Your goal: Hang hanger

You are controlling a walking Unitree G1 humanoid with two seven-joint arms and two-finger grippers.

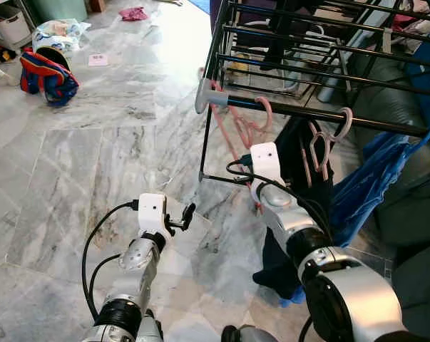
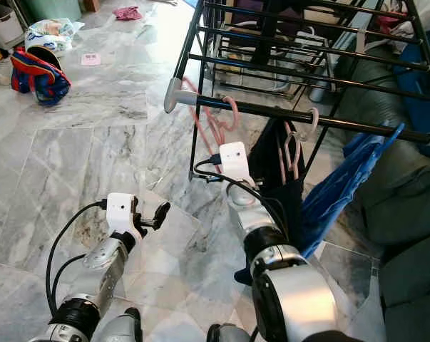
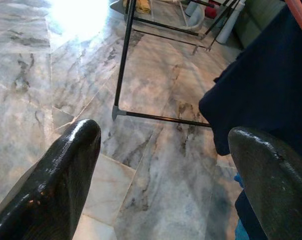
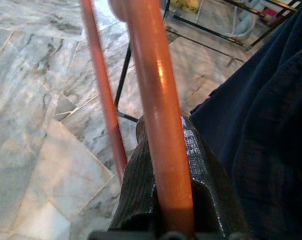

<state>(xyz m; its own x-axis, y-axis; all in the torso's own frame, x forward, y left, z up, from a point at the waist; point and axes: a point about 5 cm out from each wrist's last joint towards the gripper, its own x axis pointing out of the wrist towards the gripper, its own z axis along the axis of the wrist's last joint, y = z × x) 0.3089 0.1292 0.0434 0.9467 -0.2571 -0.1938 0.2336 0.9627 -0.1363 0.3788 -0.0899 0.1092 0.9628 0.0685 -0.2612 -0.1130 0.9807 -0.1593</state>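
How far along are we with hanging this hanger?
Looks done: the pink hanger's hook already sits over the rack's front bar. In hand: the right gripper is shut on the hanger's lower bar. Left: release and pull the arm back. The left gripper hovers open over the floor, idle.

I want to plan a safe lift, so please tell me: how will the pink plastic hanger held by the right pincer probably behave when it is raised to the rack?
The pink plastic hanger looks thin and open-framed, so probably light. Its glossy round bar may slip or twist within the right pincer, which is shut on it. Its hook sits over the black metal rack rail, so it could swing or catch there.
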